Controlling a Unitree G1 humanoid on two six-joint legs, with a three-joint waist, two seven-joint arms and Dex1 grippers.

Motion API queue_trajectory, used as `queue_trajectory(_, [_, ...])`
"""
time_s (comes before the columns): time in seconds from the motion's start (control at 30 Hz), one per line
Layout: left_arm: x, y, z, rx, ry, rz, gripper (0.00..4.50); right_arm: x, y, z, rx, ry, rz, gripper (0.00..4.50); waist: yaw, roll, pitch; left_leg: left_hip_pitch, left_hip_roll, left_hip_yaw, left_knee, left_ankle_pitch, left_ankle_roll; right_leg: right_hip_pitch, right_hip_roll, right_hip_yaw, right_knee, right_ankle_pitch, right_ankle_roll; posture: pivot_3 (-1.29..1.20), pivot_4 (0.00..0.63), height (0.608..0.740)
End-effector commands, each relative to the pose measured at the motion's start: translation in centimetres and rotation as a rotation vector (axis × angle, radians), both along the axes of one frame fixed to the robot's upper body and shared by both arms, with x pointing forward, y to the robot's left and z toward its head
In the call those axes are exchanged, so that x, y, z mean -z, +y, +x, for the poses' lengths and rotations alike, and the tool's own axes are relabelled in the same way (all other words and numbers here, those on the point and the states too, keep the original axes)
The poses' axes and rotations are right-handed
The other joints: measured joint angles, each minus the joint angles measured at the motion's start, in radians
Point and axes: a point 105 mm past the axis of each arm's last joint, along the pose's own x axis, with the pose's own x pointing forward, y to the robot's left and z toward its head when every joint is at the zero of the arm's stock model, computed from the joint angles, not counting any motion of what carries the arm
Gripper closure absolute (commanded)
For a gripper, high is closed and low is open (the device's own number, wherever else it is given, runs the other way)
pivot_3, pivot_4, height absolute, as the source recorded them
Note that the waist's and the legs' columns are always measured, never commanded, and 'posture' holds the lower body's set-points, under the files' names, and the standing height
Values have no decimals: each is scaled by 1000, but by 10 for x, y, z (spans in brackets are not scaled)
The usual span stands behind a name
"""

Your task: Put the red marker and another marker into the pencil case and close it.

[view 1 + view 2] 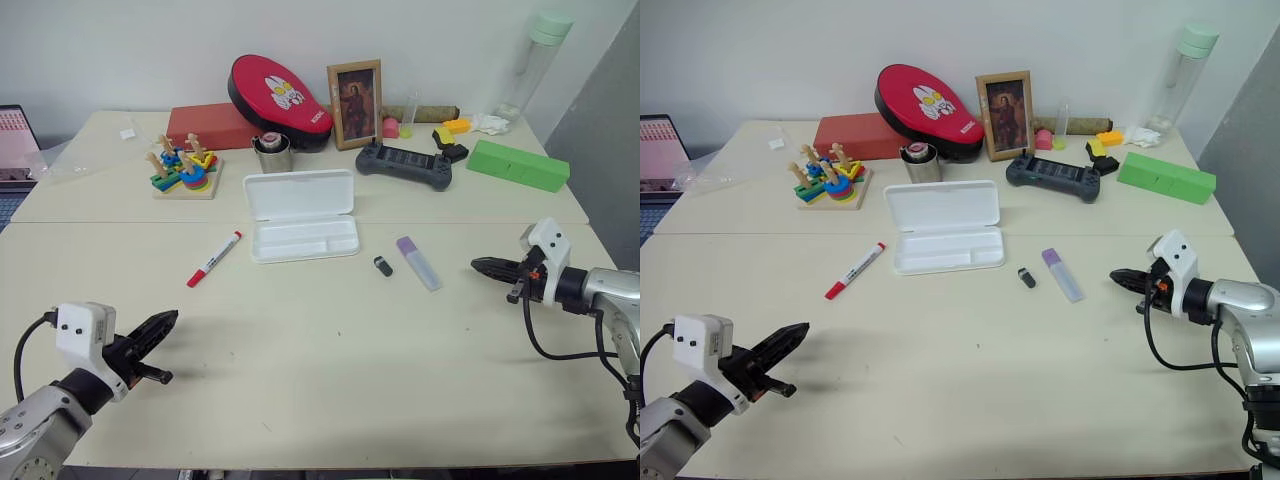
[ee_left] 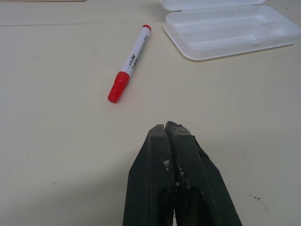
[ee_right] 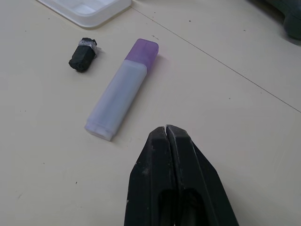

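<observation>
While both claws are held above the table [image 1: 320, 400] with nothing gripped, their fingers are pressed together: the left gripper [image 1: 165, 322] is seen near the front left edge, the right gripper [image 1: 483, 265] near the right edge. The pencil case [image 1: 303, 215] lies open at mid-table, lid folded back, its divided tray bare. The red marker [image 1: 214, 258] is laid slantwise just to the left of the case, apart from it, well ahead of the left gripper. The lilac marker [image 1: 418, 262] is placed to the right of the case, with a small black-and-grey piece [image 1: 382, 266] between them. Bare tabletop is left between each gripper and its nearest marker; toys, a frame and boxes are kept along the far edge.
</observation>
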Motion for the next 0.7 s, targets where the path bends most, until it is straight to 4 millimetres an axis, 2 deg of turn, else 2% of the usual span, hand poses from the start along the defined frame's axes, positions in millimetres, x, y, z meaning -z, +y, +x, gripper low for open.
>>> queue_trajectory(0.03, [-13,-2,0,20,-49,18,4434,-10,1,1,-11,-33,8,4500,0,0,0,0,0,0,0,0,0,0,0,0,0,0,0,0,150,740])
queue_trajectory(0.7, [-13,-1,2,10,-48,27,4434,-9,2,0,-17,-31,7,4500,0,0,0,0,0,0,0,0,0,0,0,0,0,0,0,0,150,740])
